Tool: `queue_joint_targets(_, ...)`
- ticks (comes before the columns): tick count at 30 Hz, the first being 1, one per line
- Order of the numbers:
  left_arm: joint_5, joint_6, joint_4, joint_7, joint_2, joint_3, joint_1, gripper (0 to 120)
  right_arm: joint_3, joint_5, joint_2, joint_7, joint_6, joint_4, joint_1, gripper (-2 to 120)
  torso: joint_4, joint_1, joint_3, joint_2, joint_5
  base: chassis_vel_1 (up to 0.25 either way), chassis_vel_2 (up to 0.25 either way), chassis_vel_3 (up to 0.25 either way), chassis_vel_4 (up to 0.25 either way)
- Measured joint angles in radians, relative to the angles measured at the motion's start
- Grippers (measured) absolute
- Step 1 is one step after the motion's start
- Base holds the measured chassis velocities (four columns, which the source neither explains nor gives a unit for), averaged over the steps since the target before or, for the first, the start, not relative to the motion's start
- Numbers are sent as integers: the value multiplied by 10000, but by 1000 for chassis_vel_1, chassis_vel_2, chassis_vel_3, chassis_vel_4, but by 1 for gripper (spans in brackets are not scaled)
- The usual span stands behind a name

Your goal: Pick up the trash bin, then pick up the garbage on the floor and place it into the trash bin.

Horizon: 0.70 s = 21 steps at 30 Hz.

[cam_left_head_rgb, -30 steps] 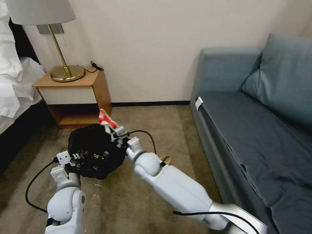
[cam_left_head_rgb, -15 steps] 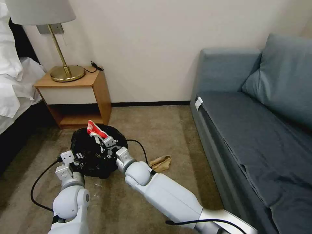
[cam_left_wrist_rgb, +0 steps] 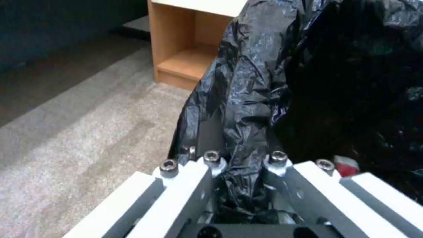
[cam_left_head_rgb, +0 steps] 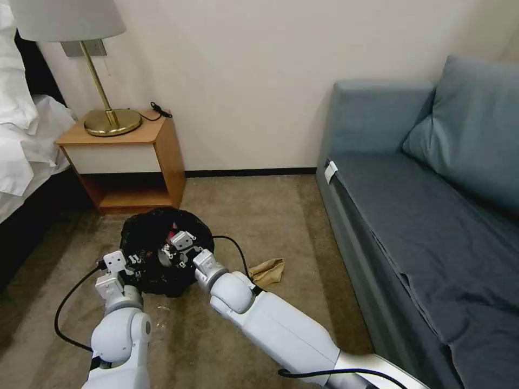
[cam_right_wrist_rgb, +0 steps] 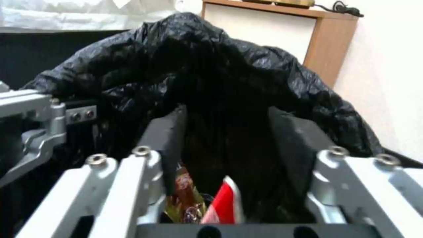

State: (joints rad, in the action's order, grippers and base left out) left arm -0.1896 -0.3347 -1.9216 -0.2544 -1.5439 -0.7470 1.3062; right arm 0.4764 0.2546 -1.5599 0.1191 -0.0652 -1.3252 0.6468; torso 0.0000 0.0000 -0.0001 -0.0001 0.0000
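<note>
Bin job partly done. Left gripper (cam_left_wrist_rgb: 238,165) pinching the crinkly black bag at the near rim of the trash bin (cam_left_head_rgb: 141,233), held up off the carpet near the wooden nightstand (cam_left_head_rgb: 130,162). Right gripper (cam_right_wrist_rgb: 229,132) over the bin mouth, claw spread wide, red-and-white packet (cam_right_wrist_rgb: 222,205) dropped inside, maybe beside a shiny brown wrapper (cam_right_wrist_rgb: 185,198). Crumpled tan paper (cam_left_head_rgb: 268,270) left on the fuzzy floor, right of the bin.

A hotel-like bedroom: white bedding (cam_left_head_rgb: 21,135) at nine o'clock, wooden nightstand (cam_left_head_rgb: 127,162) with brass lamp (cam_left_head_rgb: 102,70) at eleven, blue-grey sofa (cam_left_head_rgb: 432,216) at three, beige carpet (cam_left_head_rgb: 270,216) underfoot.
</note>
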Motion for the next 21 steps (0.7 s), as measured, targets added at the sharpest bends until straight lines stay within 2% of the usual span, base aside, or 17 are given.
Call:
queue_joint_targets(1, -17, -3, 0, 0, 21, -13, -2, 4, -10, 10, 14, 0, -7, -52, 3, 61, 0, 0, 0, 0, 0, 0, 0, 0, 0)
queue_joint_targets(2, -17, -3, 0, 0, 21, -13, -2, 4, -10, 10, 14, 0, -7, -52, 3, 61, 0, 0, 0, 0, 0, 0, 0, 0, 0)
queue_joint_targets(5, -52, -17, 1, 1, 74, -61, 13, 4, -338, 144, -12, 23, -107, -195, -41, 76, 0, 0, 0, 0, 0, 0, 0, 0, 0)
queue_joint_targets(8, -67, -21, 1, 4, 85, -69, 33, 4, -537, 235, -37, 64, -188, -244, -112, 83, 0, 0, 0, 0, 0, 0, 0, 0, 0)
queue_joint_targets(11, -116, -26, -1, 12, 99, -98, 65, 4, -1188, 554, -59, 263, -514, -339, -372, 97, 0, 0, 0, 0, 0, 0, 0, 0, 0)
queue_joint_targets(21, -277, -37, -90, 31, 170, -205, 135, 4, -1933, 1080, 41, 1316, -1517, 68, -651, 100, 0, 0, 0, 0, 1, 0, 0, 0, 0)
